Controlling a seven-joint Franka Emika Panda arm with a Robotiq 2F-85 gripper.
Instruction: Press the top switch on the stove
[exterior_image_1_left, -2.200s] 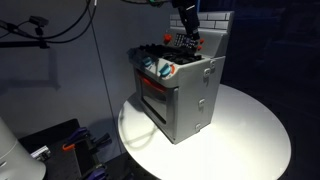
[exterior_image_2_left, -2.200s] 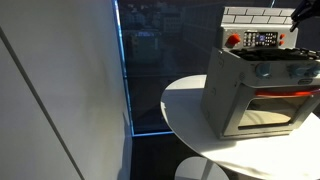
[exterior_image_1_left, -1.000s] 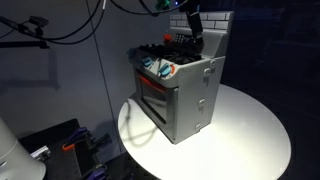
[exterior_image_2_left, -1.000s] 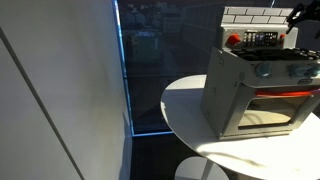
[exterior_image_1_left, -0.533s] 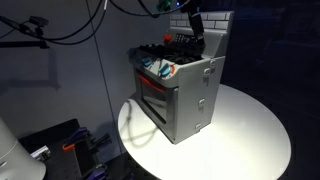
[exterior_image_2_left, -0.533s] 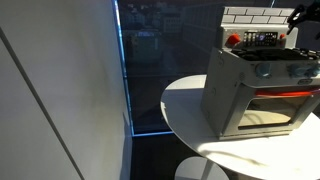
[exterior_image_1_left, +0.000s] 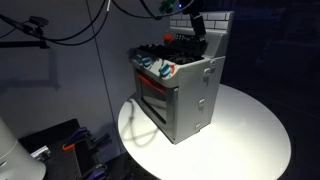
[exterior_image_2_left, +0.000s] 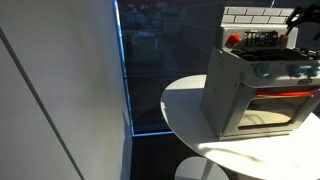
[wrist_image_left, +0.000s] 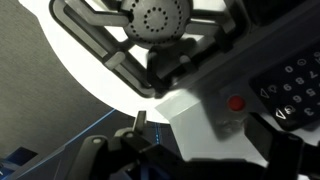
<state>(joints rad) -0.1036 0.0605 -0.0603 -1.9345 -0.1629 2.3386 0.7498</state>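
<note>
The grey toy stove (exterior_image_1_left: 185, 95) stands on a round white table in both exterior views, its oven door (exterior_image_2_left: 275, 108) windowed and its knobs (exterior_image_1_left: 160, 68) teal and orange. Its white brick-pattern back panel (exterior_image_2_left: 255, 16) rises behind the black burners. My gripper (exterior_image_1_left: 196, 28) hangs over the back of the stove top, close to the panel. In the wrist view I see a black burner (wrist_image_left: 155, 25), a white panel corner with a small red button (wrist_image_left: 236, 103) and a dark keypad (wrist_image_left: 295, 85). The fingers show at the bottom of the wrist view; they are open.
The round white table (exterior_image_1_left: 250, 135) holds the stove near its edge. A blue-lit wall stands behind, and a white wall (exterior_image_2_left: 60, 90) fills one side. Cables (exterior_image_1_left: 50, 30) hang at the upper area; equipment (exterior_image_1_left: 70, 148) sits low beside the table.
My gripper has come down a little and shifted slightly toward the back panel. The stove has not moved.
</note>
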